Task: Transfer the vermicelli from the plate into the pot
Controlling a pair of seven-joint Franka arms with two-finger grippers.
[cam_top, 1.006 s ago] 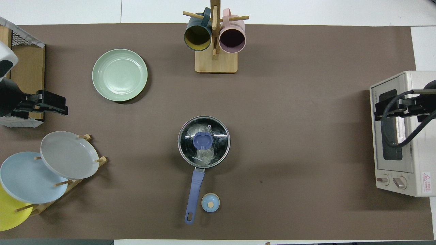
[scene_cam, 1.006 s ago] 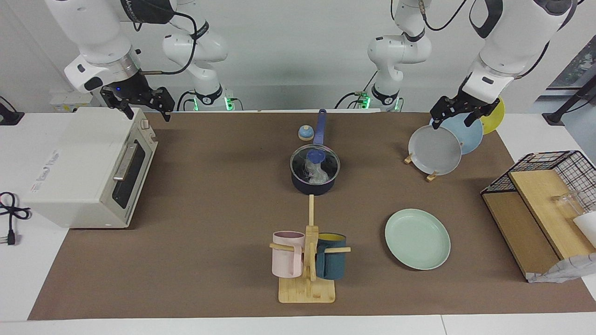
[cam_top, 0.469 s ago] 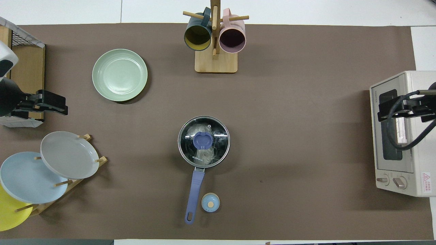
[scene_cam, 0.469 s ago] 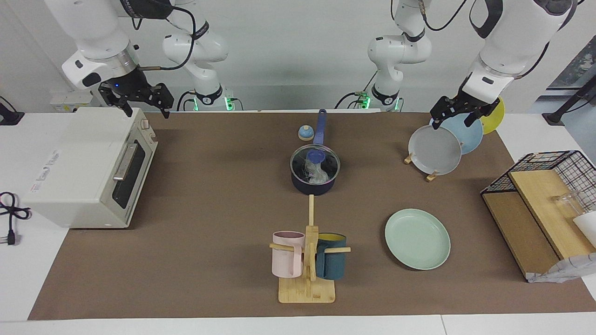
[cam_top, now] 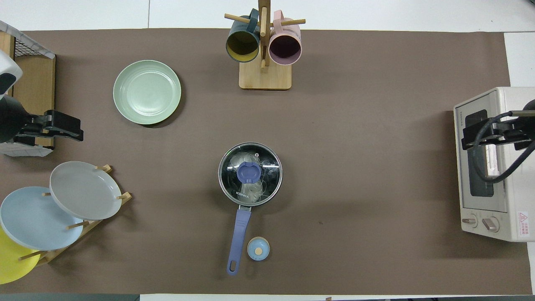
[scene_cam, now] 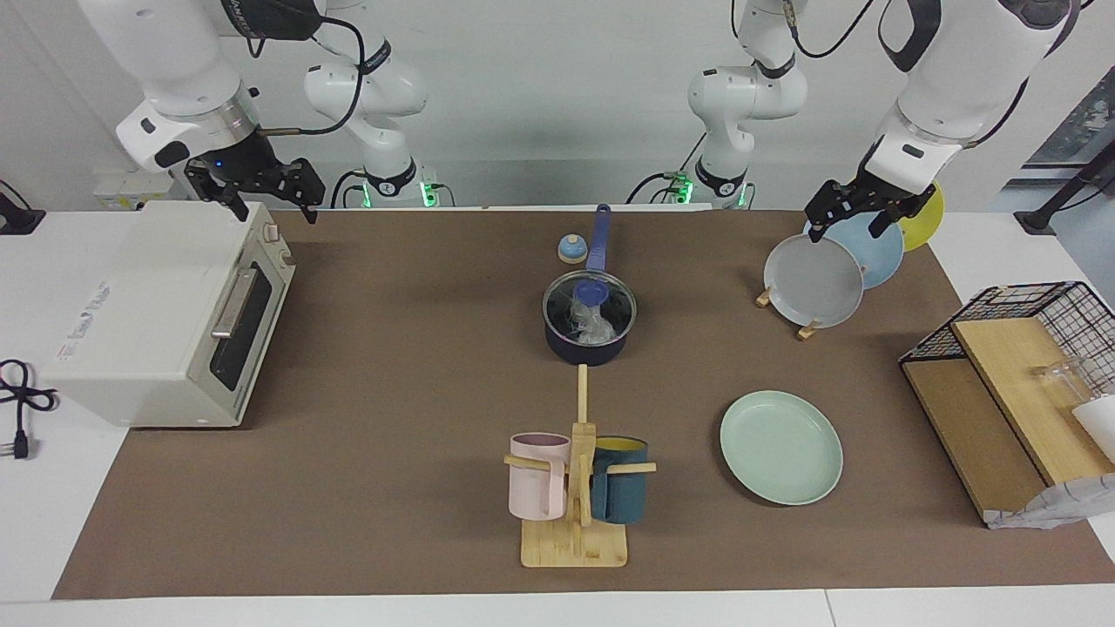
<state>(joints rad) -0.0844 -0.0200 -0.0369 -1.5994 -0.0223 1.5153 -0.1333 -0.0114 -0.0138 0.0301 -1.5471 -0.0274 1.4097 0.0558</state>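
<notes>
The vermicelli (scene_cam: pixel 594 327) (cam_top: pixel 252 191) lies as a whitish tangle inside the dark navy pot (scene_cam: pixel 585 347) (cam_top: pixel 222 184), under a glass lid (scene_cam: pixel 610 300) with a blue knob. The pot's long blue handle (cam_top: pixel 238 238) points toward the robots. The mint-green plate (scene_cam: pixel 781 447) (cam_top: pixel 147 92) lies bare on the mat, farther from the robots, toward the left arm's end. My left gripper (scene_cam: pixel 843 226) (cam_top: pixel 77 127) hangs open near the plate rack. My right gripper (scene_cam: pixel 276 215) (cam_top: pixel 466 134) hangs open over the toaster oven. Neither holds anything.
A rack (scene_cam: pixel 806 331) holds grey (scene_cam: pixel 813 280), light blue and yellow plates. A mug tree (scene_cam: pixel 575 540) carries a pink and a dark teal mug. A toaster oven (scene_cam: pixel 165 313), a wire basket with boards (scene_cam: pixel 1010 383) and a small blue timer (scene_cam: pixel 571 249) also stand here.
The right gripper has stayed still over the toaster oven. The left arm, pot and plate have not moved.
</notes>
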